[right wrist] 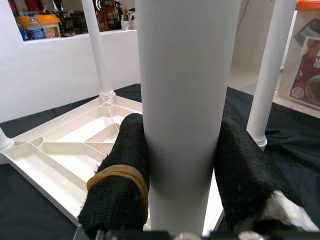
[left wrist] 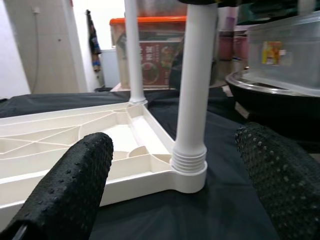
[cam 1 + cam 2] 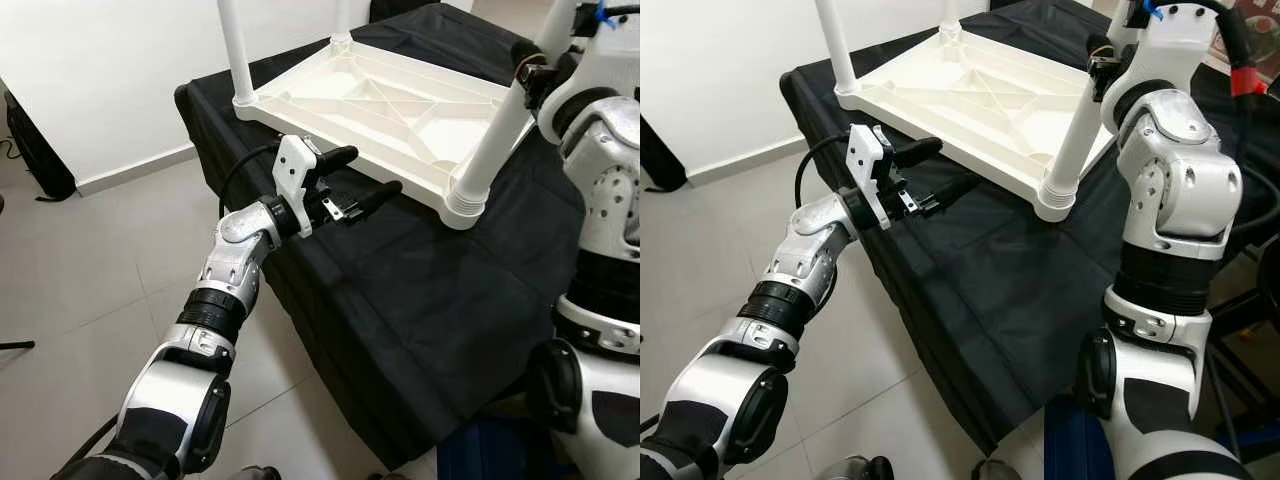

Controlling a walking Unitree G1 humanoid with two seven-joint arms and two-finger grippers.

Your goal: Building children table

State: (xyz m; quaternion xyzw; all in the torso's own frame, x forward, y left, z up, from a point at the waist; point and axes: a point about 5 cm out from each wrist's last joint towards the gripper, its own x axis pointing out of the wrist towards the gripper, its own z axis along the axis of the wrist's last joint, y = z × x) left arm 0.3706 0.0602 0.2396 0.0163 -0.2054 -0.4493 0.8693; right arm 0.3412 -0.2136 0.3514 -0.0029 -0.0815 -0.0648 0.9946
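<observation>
A white plastic table top (image 3: 385, 108) lies upside down on a black-covered table (image 3: 400, 290). White legs stand up from its corners. My right gripper (image 1: 182, 165) is shut on the near right leg (image 3: 497, 135), its black fingers (image 1: 122, 170) pressed to both sides of the tube; it grips high up the leg (image 3: 1080, 110). My left gripper (image 3: 372, 170) hovers open just in front of the top's near edge, well above the rim. In the left wrist view its fingers (image 2: 75, 185) frame the same leg (image 2: 192, 90) and its threaded socket.
Another leg (image 3: 236, 50) rises at the top's left corner and one more at the back (image 3: 342, 20). Tiled floor (image 3: 90, 280) lies to the left, with a dark bag (image 3: 35, 150) by the wall. Storage boxes (image 2: 150, 45) and a clear tub (image 2: 285, 50) stand beyond the table.
</observation>
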